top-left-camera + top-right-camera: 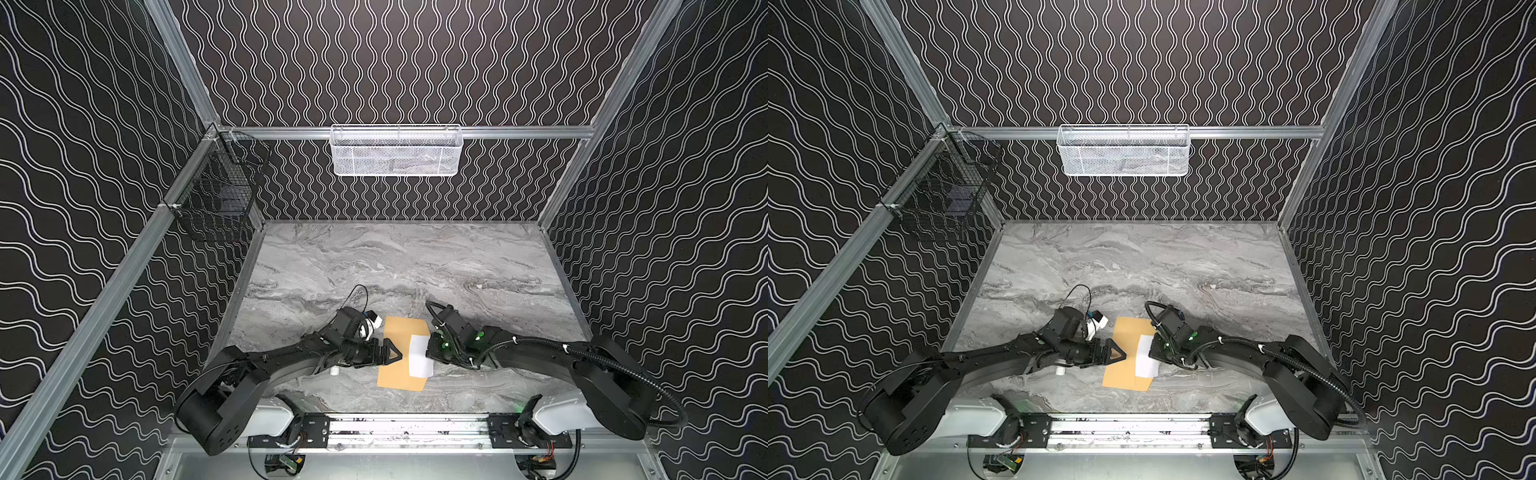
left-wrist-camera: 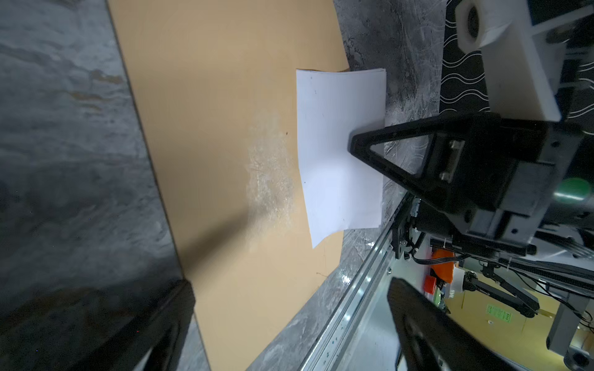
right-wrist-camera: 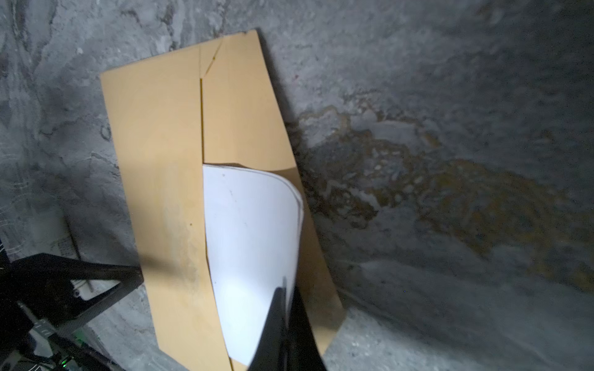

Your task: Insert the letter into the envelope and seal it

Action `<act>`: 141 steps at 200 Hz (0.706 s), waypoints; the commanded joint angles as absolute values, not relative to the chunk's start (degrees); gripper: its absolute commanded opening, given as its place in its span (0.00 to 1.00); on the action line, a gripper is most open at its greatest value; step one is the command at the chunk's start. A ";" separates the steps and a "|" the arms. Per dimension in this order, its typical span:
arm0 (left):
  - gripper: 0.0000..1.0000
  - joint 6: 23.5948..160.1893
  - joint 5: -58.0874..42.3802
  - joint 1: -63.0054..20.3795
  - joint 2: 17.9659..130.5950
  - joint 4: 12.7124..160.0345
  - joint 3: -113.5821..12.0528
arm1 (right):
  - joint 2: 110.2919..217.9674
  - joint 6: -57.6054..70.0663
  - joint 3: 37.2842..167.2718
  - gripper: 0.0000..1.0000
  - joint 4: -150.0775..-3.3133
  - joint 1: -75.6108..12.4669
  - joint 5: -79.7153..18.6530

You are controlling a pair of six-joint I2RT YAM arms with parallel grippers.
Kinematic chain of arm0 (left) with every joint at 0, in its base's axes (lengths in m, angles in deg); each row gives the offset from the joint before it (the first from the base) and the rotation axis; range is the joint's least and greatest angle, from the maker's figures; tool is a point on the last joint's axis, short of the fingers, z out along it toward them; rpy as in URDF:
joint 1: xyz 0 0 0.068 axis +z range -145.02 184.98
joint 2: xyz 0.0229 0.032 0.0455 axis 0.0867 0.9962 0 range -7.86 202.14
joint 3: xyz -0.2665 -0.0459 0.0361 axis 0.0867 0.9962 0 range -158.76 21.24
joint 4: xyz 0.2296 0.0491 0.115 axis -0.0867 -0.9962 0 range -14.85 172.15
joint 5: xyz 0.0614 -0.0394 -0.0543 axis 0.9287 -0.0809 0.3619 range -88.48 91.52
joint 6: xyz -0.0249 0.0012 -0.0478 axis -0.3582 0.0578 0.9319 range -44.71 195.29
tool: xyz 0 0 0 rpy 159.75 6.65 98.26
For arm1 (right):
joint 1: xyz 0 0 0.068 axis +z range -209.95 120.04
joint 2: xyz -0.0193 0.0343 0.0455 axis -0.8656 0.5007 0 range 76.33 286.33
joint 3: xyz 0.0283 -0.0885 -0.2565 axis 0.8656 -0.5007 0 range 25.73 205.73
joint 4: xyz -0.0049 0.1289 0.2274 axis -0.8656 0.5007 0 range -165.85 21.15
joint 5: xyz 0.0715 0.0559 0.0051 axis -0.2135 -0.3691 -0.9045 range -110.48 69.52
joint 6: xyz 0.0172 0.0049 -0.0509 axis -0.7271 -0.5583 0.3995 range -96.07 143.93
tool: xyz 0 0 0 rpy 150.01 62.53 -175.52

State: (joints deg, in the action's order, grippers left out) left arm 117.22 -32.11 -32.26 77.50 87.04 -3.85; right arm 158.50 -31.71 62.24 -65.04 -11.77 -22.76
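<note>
The tan envelope (image 1: 399, 376) (image 1: 1124, 376) lies flat on the marble table near the front middle. The white letter (image 1: 419, 357) (image 1: 1145, 358) rests over its right part, bowed upward. In the right wrist view the letter (image 3: 250, 225) has its far edge along the envelope's (image 3: 154, 160) opening line. My right gripper (image 3: 283, 295) (image 1: 430, 353) is shut on the letter's right edge. My left gripper (image 1: 390, 354) (image 2: 289, 321) stands open low over the envelope's (image 2: 209, 128) left edge, with nothing between its fingers. The left wrist view shows the letter (image 2: 334, 154) pinched by the right gripper (image 2: 353, 146).
A small white cylinder (image 1: 335, 370) lies on the table beside the left arm. A white mesh basket (image 1: 395, 151) hangs on the back wall and a black wire basket (image 1: 216, 199) on the left wall. A metal rail (image 1: 407, 428) runs along the front edge.
</note>
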 commanded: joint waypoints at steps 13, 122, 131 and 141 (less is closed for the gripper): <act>0.99 117.99 -30.89 -32.54 77.39 84.41 -3.29 | 160.46 -30.13 64.10 0.00 -65.70 -11.70 -23.32; 0.99 118.81 -30.44 -33.00 76.59 84.82 -2.32 | 167.51 -27.14 67.07 0.00 -71.21 -10.87 -28.86; 0.99 118.88 -30.31 -33.00 76.51 84.91 -2.33 | 167.73 -27.13 67.06 0.00 -71.26 -10.75 -28.98; 0.99 118.87 -30.17 -32.99 76.44 84.79 -2.41 | 167.89 -27.13 67.08 0.00 -71.27 -10.65 -28.94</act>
